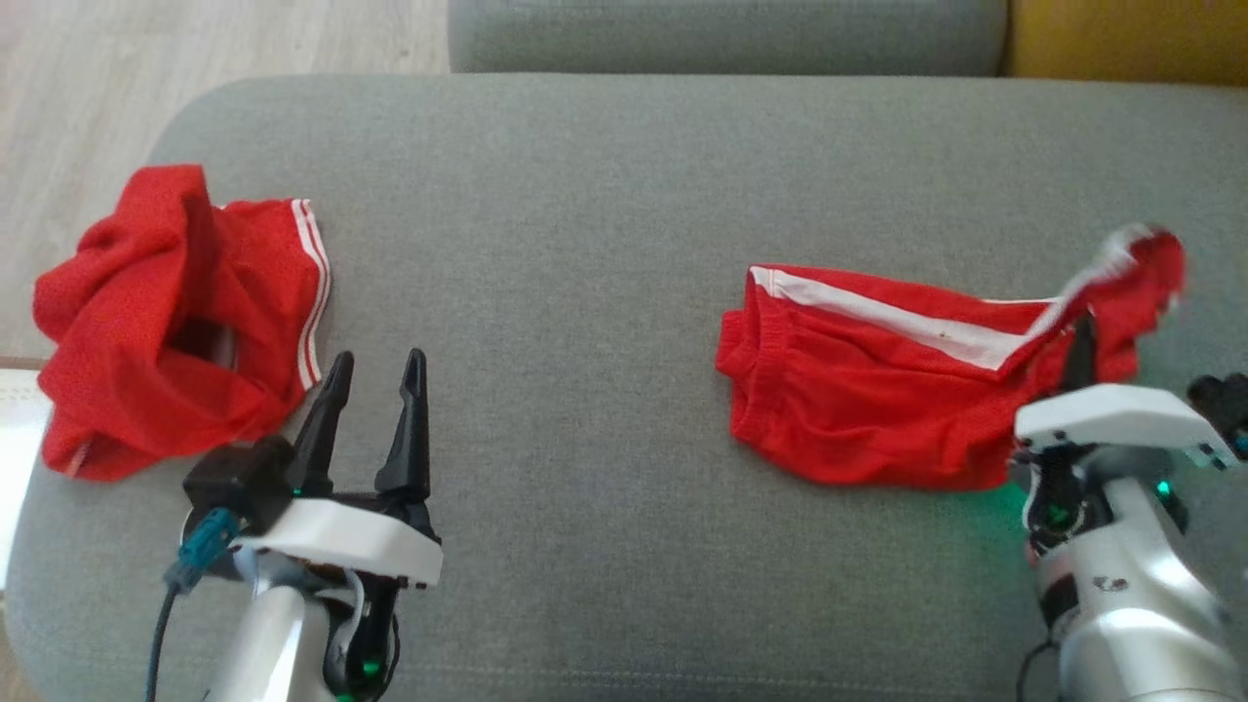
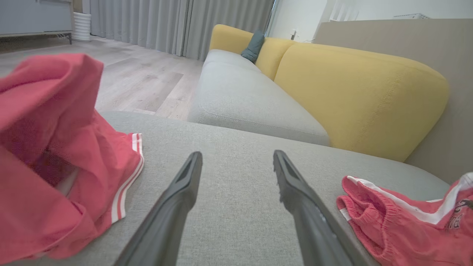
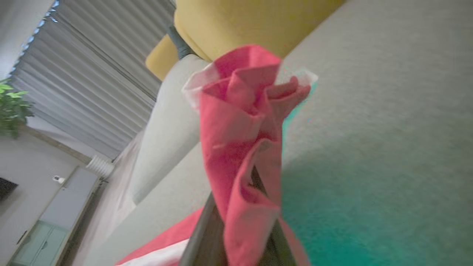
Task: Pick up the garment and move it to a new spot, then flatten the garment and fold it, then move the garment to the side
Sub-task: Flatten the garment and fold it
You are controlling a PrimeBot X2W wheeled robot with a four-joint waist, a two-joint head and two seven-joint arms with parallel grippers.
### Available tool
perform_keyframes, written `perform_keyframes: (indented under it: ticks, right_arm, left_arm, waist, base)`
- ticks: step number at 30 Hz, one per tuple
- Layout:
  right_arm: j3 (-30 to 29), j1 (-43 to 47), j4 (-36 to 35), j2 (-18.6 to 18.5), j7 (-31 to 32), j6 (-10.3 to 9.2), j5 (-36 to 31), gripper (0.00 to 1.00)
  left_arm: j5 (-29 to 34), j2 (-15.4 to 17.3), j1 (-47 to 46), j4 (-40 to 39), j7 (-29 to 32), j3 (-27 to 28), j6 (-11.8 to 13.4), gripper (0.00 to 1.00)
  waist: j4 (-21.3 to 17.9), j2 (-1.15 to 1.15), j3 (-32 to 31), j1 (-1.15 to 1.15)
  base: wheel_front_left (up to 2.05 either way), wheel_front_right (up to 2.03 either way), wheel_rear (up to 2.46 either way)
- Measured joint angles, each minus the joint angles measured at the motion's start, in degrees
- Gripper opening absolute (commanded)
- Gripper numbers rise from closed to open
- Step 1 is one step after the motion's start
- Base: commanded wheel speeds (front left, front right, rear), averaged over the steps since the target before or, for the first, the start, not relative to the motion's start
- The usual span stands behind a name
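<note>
- Shorts point(image 1: 868, 409) — red, white side stripe point(image 1: 877, 312); lay spread out on the right half of the grey cushion point(image 1: 585, 244), right end lifted off it
- Right gripper point(image 1: 1080, 336): clamped shut on that raised end, cloth bunched around the fingers point(image 3: 205, 240) in the right wrist view
- Left gripper point(image 1: 378, 370): jaws wide, holding nothing, over bare cushion just beside a second garment point(image 1: 166, 322), also red, heaped at the left edge
- Progress, as judged: folding under way — the right end was being brought over, while most of the shorts rested on the cushion; finishing the fold and setting aside remained
- Writing: none readable; a small dark print point(image 2: 458, 210) near the stripe was too small to make out; no brand or label seen on either garment
</note>
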Motion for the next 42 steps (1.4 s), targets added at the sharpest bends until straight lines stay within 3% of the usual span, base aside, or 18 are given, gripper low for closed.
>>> perform_keyframes:
  ticks: [4, 11, 27, 29, 36, 42]
  right_arm:
    - [3.4, 1.8, -4.5, 0.8, 0.0, 0.0, -0.1, 0.0]
    - [18.2, 6.2, -11.3, 1.0, 0.8, 0.0, 10.7, 0.0]
    - [35.5, 6.0, -7.5, 1.0, 0.2, 0.0, 18.8, 0.0]
    - [36.7, 5.1, -6.9, 1.0, 0.2, 0.0, 17.8, 1.0]
    - [40.7, 4.0, -8.4, 1.0, 0.2, 0.0, 15.0, 1.0]
    - [46.7, 3.8, -4.2, 1.0, 0.2, 0.0, 12.7, 1.0]
  left_arm:
    - [0.0, 0.0, 0.3, 0.2, 0.0, 0.0, 0.0, 1.0]
    - [-0.1, 0.0, 2.8, 0.6, 0.0, -0.1, 0.1, 1.0]
    - [-1.1, 0.0, 3.5, 0.7, 0.0, -1.2, 0.5, 1.0]
    - [-1.2, 0.0, 3.5, 0.7, 0.0, -1.2, 0.6, 1.0]
    - [-1.5, 0.0, 3.5, 0.7, 0.0, -1.3, 0.6, 1.0]
    - [-1.5, 0.0, 3.5, 0.7, 0.0, -1.4, 0.8, 1.0]
  waist:
    - [0.7, 0.0, -1.4, 0.0]
    - [2.4, 0.0, -3.3, 0.0]
    - [6.4, 0.0, -3.9, 0.0]
    - [6.7, 0.0, -3.6, 0.0]
    - [7.2, 0.0, -2.8, 0.0]
    - [7.4, 0.0, -2.2, 0.0]
  base:
    - [0.0, 0.0, 0.0]
    - [0.0, 0.0, 0.0]
    - [0.0, 0.0, 0.0]
    - [0.0, 0.0, 0.0]
    - [0.0, 0.0, 0.0]
    - [0.0, 0.0, 0.0]
